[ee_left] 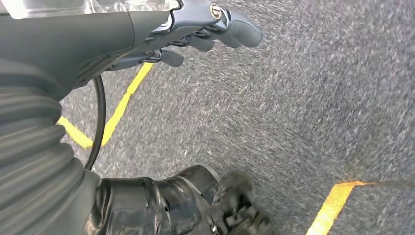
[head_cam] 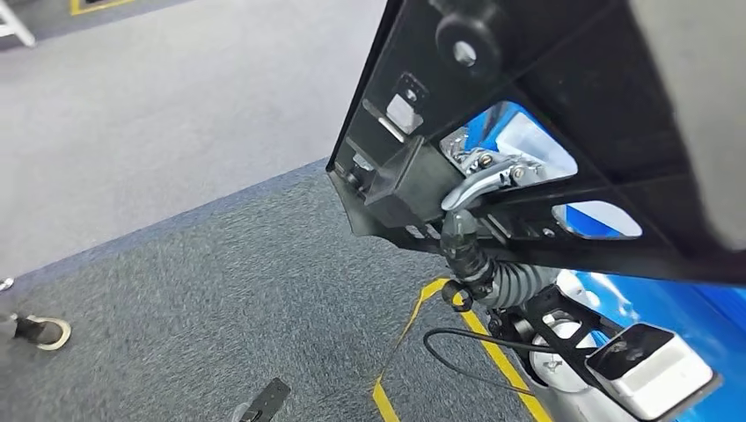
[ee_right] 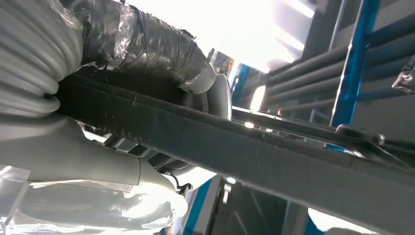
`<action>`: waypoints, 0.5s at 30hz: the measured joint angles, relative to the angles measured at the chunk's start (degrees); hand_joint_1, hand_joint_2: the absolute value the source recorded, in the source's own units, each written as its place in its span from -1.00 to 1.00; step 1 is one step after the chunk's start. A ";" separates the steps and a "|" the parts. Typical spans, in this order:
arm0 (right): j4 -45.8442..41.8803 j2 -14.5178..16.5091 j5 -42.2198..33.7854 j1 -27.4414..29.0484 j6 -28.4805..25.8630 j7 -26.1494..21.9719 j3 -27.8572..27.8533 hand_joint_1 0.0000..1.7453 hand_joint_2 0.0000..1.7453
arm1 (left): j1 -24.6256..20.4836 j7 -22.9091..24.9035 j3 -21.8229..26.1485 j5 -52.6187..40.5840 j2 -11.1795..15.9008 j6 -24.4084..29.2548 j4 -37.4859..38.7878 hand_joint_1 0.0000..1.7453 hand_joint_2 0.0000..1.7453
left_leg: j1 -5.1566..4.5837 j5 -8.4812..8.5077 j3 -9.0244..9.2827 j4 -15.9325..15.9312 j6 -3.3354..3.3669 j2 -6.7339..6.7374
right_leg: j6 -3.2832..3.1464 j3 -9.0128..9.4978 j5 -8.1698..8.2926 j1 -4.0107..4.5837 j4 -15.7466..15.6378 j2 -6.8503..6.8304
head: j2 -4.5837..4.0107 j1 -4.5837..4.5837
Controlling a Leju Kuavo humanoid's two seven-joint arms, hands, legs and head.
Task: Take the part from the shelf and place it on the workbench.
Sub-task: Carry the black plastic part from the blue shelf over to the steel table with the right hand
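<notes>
The part is a large flat black panel with cut-outs, raised high and tilted at the upper right of the head view. My right hand grips it, with silver fingers hooked through one opening beside a black boxy block. In the right wrist view the taped grey thumb presses on the panel's dark edge, which runs slantwise across the picture. My left hand hangs over grey carpet with its fingers stretched out, holding nothing.
Yellow tape lines cross the dark grey carpet below the part. Blue structure lies behind and under the panel, and blue shelf posts rise beyond it. A shoe-like object sits at the left edge.
</notes>
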 joint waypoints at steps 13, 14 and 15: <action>-0.01 -0.01 0.02 -0.13 0.07 -0.04 0.00 1.00 1.00 | -0.08 0.16 0.00 -0.03 0.17 -0.08 -0.01 -1.00 1.00 | -1.20 5.88 7.55 -14.41 3.50 2.74 | 1.75 1.53 -2.50 0.99 0.66 -4.93 | 0.01 0.11; -0.02 -0.02 0.02 -0.15 0.07 -0.06 0.00 1.00 1.00 | -0.10 0.18 0.00 -0.03 0.15 -0.09 -0.01 -1.00 1.00 | -1.02 5.97 7.74 -14.61 3.70 2.05 | 1.76 0.11 -4.01 0.88 3.67 -3.19 | 0.01 0.30; -0.03 -0.04 0.02 -0.08 0.07 -0.07 0.00 1.00 1.00 | -0.21 0.20 0.00 -0.03 0.13 -0.10 -0.01 -1.00 1.00 | -1.00 5.96 7.78 -14.63 3.88 1.35 | 1.71 -1.82 -5.53 0.90 7.33 -1.83 | 0.01 0.43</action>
